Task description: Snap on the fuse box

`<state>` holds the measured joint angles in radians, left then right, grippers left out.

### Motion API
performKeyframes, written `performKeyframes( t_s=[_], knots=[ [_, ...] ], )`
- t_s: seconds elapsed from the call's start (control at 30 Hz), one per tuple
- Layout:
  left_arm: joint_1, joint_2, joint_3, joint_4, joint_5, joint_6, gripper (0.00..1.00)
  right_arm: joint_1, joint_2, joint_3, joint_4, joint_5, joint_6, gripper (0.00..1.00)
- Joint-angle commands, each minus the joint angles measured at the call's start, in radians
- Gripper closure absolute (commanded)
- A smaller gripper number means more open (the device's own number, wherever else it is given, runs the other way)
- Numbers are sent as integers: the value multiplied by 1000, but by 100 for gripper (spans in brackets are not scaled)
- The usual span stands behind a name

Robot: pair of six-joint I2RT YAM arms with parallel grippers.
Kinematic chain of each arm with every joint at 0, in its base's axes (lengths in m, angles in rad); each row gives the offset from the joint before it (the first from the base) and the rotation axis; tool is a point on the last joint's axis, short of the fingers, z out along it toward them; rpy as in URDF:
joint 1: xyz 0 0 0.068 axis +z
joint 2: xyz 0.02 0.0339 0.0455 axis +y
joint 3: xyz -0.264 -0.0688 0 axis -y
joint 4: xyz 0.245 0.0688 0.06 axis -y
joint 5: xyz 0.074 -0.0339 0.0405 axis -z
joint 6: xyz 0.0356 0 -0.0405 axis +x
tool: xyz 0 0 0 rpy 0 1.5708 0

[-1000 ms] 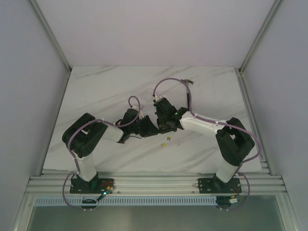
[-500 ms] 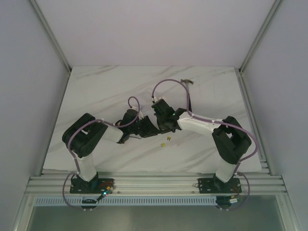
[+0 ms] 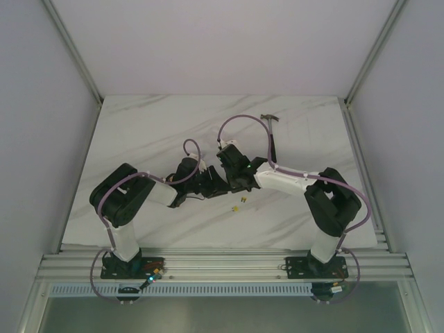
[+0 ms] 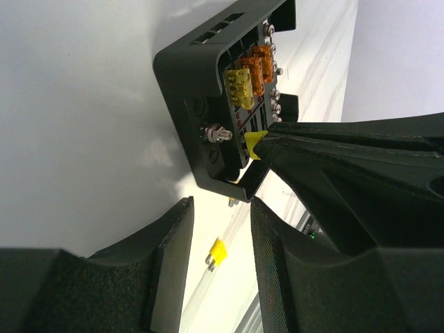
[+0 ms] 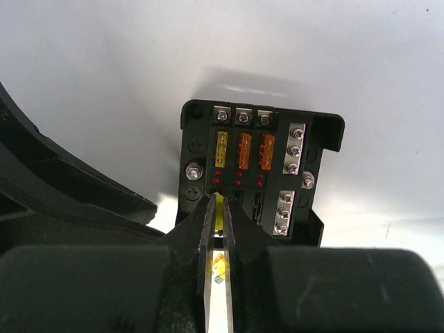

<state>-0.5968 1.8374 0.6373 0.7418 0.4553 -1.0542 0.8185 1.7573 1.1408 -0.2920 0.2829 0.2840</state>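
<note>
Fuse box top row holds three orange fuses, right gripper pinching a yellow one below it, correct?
No. Right wrist view: the fuse box top row holds two orange fuses and a yellow fuse; the right gripper does pinch a second yellow fuse below.

Both arms are the same deal really, left arm (image 3: 123,198) and right arm (image 3: 286,182) in chunky black joints with white tube links, a purple cable (image 3: 242,116) looping off each, black base plates (image 3: 119,266) on the silver rail (image 3: 222,268), matte black wedge fingers (image 4: 298,277).
</note>
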Motion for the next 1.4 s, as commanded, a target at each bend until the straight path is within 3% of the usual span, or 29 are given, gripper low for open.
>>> performKeyframes(
  t_s=[0.0,0.27,0.67,1.0,1.37],
  knots=[
    [-6,1,-5,59,-1,-38,52,15,1,-18,47,39,11,100],
    [-8,17,-4,44,-26,-62,55,28,11,-32,62,42,5,100],
    [-20,33,-27,62,-42,-96,68,50,14,-35,42,41,62,100],
    [-20,36,-41,65,-64,-111,72,58,1,-33,19,55,93,81],
    [-23,38,-38,56,-63,-112,72,57,-5,6,-25,87,88,73]
  ],
)
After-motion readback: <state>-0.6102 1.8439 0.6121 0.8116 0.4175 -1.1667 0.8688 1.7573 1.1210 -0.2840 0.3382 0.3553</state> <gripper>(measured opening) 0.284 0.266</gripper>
